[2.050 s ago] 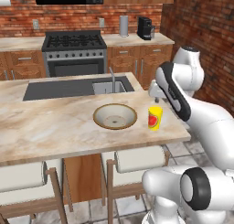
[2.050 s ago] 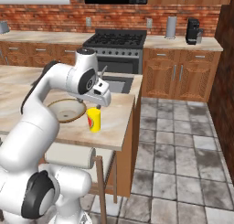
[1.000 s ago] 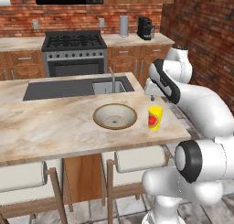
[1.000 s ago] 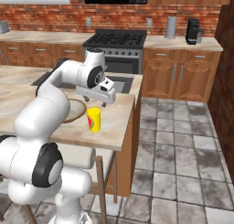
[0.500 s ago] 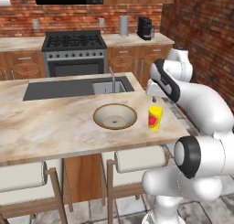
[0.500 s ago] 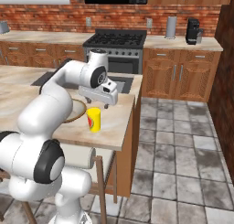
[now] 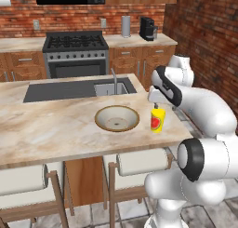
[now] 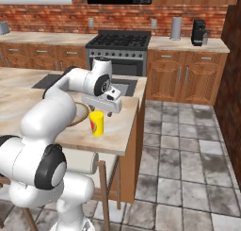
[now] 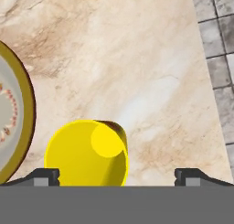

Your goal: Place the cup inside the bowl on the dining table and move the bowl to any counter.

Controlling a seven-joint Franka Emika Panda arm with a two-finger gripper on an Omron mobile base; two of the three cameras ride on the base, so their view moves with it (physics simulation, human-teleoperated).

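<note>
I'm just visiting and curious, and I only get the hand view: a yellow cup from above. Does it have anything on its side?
Observer: Yes, the cup carries a red watermelon-slice mark, seen in the left base view.
Operator: What's that curved edge beside it?
Observer: A wide shallow bowl, standing apart from the cup on the dining table.
Operator: Is the gripper holding the cup?
Observer: No, the gripper is open and hangs above the cup.

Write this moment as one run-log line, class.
gripper open above cup | cup upright on dining table, beside bowl, not inside | bowl empty
</note>
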